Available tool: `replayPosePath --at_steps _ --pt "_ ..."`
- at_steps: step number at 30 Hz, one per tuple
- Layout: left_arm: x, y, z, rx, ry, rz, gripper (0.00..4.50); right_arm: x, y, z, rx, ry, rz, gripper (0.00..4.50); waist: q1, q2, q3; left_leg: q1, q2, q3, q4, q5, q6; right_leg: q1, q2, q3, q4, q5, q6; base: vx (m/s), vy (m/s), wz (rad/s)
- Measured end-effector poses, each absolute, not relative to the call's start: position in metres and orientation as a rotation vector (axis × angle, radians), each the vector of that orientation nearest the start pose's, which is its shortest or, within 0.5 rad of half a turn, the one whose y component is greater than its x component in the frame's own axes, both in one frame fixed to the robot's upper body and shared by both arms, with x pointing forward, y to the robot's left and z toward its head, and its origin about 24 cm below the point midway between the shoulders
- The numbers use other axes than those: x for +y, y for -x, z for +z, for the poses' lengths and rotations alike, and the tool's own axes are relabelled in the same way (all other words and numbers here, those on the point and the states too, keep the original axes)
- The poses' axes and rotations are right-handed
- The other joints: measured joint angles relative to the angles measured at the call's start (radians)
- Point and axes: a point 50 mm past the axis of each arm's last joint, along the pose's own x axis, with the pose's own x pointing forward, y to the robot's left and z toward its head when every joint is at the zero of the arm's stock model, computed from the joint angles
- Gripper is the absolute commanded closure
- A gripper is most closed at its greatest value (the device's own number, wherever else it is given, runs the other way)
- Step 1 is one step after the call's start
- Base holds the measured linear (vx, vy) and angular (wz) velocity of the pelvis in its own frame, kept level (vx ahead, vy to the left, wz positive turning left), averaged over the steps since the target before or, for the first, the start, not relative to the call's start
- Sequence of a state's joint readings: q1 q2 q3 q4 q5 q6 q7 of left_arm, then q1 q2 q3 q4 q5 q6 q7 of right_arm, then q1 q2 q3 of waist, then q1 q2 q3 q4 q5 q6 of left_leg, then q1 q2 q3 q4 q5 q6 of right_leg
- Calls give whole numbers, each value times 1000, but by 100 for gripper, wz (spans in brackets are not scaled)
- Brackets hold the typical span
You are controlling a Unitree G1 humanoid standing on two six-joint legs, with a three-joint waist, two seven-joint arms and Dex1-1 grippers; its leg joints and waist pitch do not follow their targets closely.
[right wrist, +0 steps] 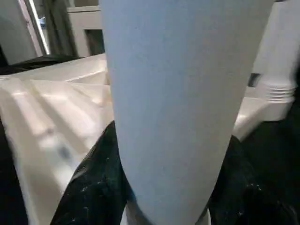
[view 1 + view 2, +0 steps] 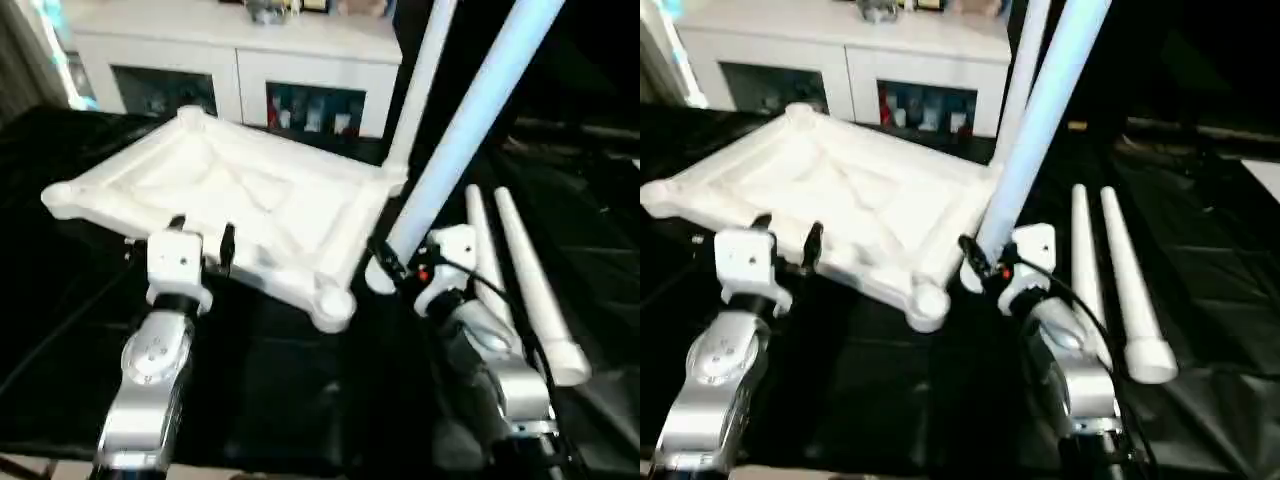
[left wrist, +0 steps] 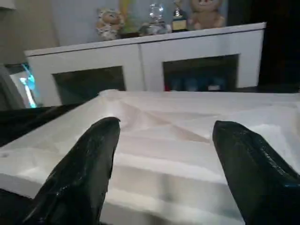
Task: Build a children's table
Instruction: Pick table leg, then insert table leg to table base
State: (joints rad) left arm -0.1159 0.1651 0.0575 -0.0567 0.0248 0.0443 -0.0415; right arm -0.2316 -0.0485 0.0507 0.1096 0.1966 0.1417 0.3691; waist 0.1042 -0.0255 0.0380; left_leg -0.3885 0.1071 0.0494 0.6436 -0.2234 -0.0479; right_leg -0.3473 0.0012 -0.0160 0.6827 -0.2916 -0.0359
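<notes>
Tabletop (image 2: 250, 200): ribbed side up on bench, lower-centre socket (image 2: 333, 303) free.
Right tool (image 2: 385, 268): we grip leg (image 2: 470, 125); align upright over socket.
Left tool (image 2: 203, 240): wide, empty; steady the rim.

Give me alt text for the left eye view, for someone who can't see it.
The robot's right gripper holds a white table leg upright beside the upturned white tabletop, where another leg already stands in the far corner. The open left gripper is at the top's near edge; two spare legs lie on the black table.
</notes>
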Motion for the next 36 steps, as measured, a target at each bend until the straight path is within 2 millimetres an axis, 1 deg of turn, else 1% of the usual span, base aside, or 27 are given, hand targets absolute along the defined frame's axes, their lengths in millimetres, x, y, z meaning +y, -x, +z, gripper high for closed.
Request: replayPosePath --at_steps 1,2,3,4,5,6,7,8,9,10,11,12,13,15,16,17,19,21,23,24,26,29,30,31,32,35,36 --pt "185 -276 85 -126 -192 0 89 -107 -291 65 13 -137 504 262 -8 3 1 -5 -6 3 5 -2 10 -2 -25 -1 -10 -3 2 -60 117 0" --pt "185 -276 85 -125 -194 1 89 -108 -291 65 13 -135 501 262 -11 3 2 -7 -6 7 7 -1 14 0 -35 -1 -19 4 15 -60 117 0" --pt "185 -276 85 -123 -192 0 89 -110 -291 66 12 -132 495 262 -11 4 2 -10 -5 13 5 3 19 3 -41 -3 -24 11 29 -79 66 0" --pt "185 -276 84 -118 -190 -1 89 -113 -292 66 11 -130 486 262 -14 6 3 -11 -4 18 2 8 21 3 -45 -6 -30 19 42 -100 37 0" --pt "183 -276 82 -110 -188 -15 89 -117 -292 66 10 -128 475 262 -16 6 4 -11 -1 30 -6 15 16 2 -51 -7 -35 27 47 -100 37 0" --pt "181 -277 80 -105 -184 -39 89 -120 -293 67 8 -128 469 262 -17 5 5 -7 1 42 -14 20 16 2 -57 -10 -36 31 47 -95 23 4" --pt "178 -277 79 -104 -176 -86 89 -123 -293 67 6 -124 464 262 -18 3 6 -2 7 58 -18 22 16 2 -62 -10 -37 34 46 -87 15 0" --pt "176 -277 79 -109 -174 -119 71 -125 -294 68 3 -121 462 262 -18 2 7 0 11 67 -19 22 16 2 -62 -10 -37 36 45 -87 15 0" --pt "171 -278 79 -108 -158 -236 61 -127 -295 70 -1 -117 467 262 -18 1 9 2 16 72 -19 22 16 2 -63 -9 -37 36 45 -81 9 -7" --pt "167 -279 79 -102 -169 -356 61 -130 -299 73 -7 -109 476 262 -15 1 10 2 17 74 -20 22 16 1 -63 -10 -37 33 50 -77 5 -9" --pt "162 -280 79 -93 -187 -476 53 -134 -303 81 -29 -99 482 262 -14 2 11 2 18 76 -21 22 15 -1 -63 -10 -38 33 50 -77 5 -9" --pt "157 -281 78 -83 -210 -560 43 -136 -306 86 -47 -92 489 262 -14 2 11 2 19 77 -22 22 15 -2 -63 -9 -38 33 51 -70 1 -4" --pt "150 -286 77 -67 -253 -682 34 -141 -309 92 -65 -84 494 262 -13 4 13 4 20 78 -23 22 15 -5 -63 -9 -39 34 52 -65 -4 3" --pt "146 -291 78 -52 -300 -786 24 -145 -311 97 -79 -71 504 262 -15 7 14 6 21 84 -24 22 15 -6 -63 -5 -38 37 54 -32 -2 2" --pt "144 -294 78 -41 -326 -835 18 -147 -311 97 -80 -63 514 262 -16 9 14 5 22 87 -24 23 14 -3 -63 -4 -38 39 53 0 0 0" --pt "142 -302 78 -3 -386 -922 10 -152 -312 97 -71 -42 533 262 -15 11 15 4 23 90 -24 23 13 -4 -63 -2 -39 50 56 0 0 0" --pt "139 -313 77 50 -470 -1028 4 -162 -311 97 -56 0 566 262 -16 22 19 4 24 95 -25 24 12 -7 -63 1 -39 54 55 0 0 0" --pt "136 -324 78 99 -561 -1114 4 -168 -310 98 -47 28 602 262 -18 30 18 -1 25 99 -25 26 14 -13 -64 3 -40 65 52 0 0 0" --pt "134 -337 79 180 -692 -1181 4 -171 -308 100 -35 58 657 262 -20 40 17 -4 30 100 -25 42 12 -19 -61 1 -39 66 53 0 0 0" --pt "136 -341 79 205 -725 -1186 4 -171 -307 100 -35 61 676 262 -25 42 17 -5 30 101 -27 42 12 -20 -61 1 -39 65 53 0 0 0" --pt "138 -345 75 259 -786 -1197 4 -172 -304 99 -30 73 700 262 -36 45 16 -5 32 102 -28 42 12 -22 -60 1 -41 64 52 0 0 0" --pt "144 -347 64 354 -849 -1203 4 -172 -300 97 -21 76 713 262 -46 45 16 -7 34 103 -28 42 14 -25 -59 0 -41 62 49 0 0 0" --pt "146 -349 62 384 -875 -1200 4 -172 -300 96 -19 74 714 262 -46 46 16 -10 34 103 -28 43 14 -27 -59 -1 -41 62 48 0 0 0" --pt "148 -351 63 393 -890 -1194 30 -171 -300 97 -21 74 716 262 -46 48 17 -14 34 103 -28 43 15 -30 -60 -2 -41 62 48 0 0 0" --pt "149 -355 67 399 -914 -1190 30 -170 -299 96 -19 72 721 262 -44 50 17 -15 34 104 -28 44 17 -31 -60 -2 -41 62 48 0 0 0" --pt "154 -360 74 418 -911 -1194 44 -168 -294 97 -25 74 740 262 -42 59 16 -15 34 106 -27 46 21 -31 -61 -1 -41 62 48 0 0 0" --pt "154 -360 74 426 -901 -1205 71 -168 -293 97 -22 72 744 262 -41 60 16 -14 34 106 -28 46 21 -31 -61 -1 -41 62 48 0 0 0"
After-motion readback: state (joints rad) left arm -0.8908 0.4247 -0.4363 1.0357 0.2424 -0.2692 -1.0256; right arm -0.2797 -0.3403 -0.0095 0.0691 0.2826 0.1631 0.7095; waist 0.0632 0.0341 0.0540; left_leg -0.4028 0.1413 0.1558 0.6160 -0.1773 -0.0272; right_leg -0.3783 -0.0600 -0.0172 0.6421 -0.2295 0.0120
